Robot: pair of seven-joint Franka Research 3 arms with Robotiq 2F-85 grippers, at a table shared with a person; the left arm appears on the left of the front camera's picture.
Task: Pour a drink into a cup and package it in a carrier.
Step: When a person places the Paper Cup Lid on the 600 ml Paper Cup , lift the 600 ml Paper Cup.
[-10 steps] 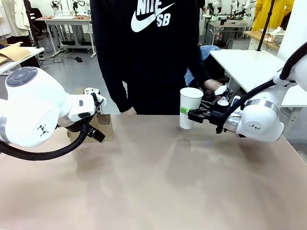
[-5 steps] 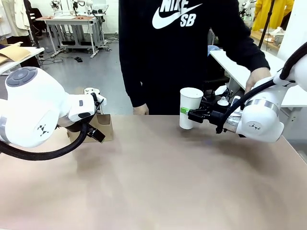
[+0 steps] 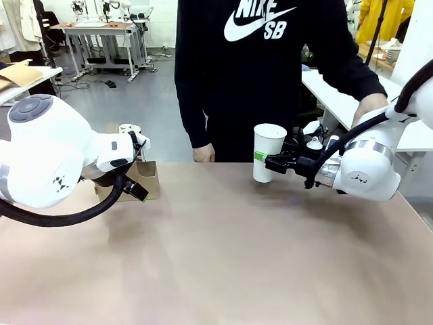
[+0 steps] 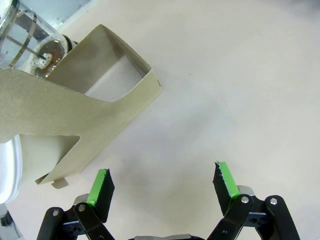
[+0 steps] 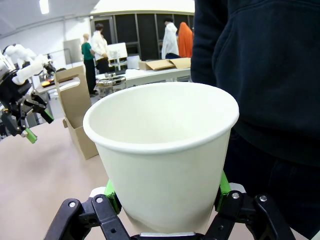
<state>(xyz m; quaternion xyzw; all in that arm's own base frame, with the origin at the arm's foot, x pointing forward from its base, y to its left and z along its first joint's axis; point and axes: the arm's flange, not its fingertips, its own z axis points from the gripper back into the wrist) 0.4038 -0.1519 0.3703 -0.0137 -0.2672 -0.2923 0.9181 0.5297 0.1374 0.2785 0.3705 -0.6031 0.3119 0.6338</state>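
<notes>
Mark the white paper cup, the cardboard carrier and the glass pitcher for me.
white paper cup (image 3: pixel 270 142), front view, side wall under the rim.
cardboard carrier (image 3: pixel 150 178), front view, brown side wall.
glass pitcher (image 4: pixel 25 35), left wrist view, clear glass wall.

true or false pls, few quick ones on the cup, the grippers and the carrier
1. The right gripper grips the cup upright. True.
2. The cup has drink in it. False: the right wrist view shows it empty.
3. The left gripper is open and holds nothing. True.
4. The cup sits in the carrier. False: the carrier stands by the left arm, well apart from the cup.
5. The person's hand is on the cup. False: it hangs off to the side, not touching it.
</notes>
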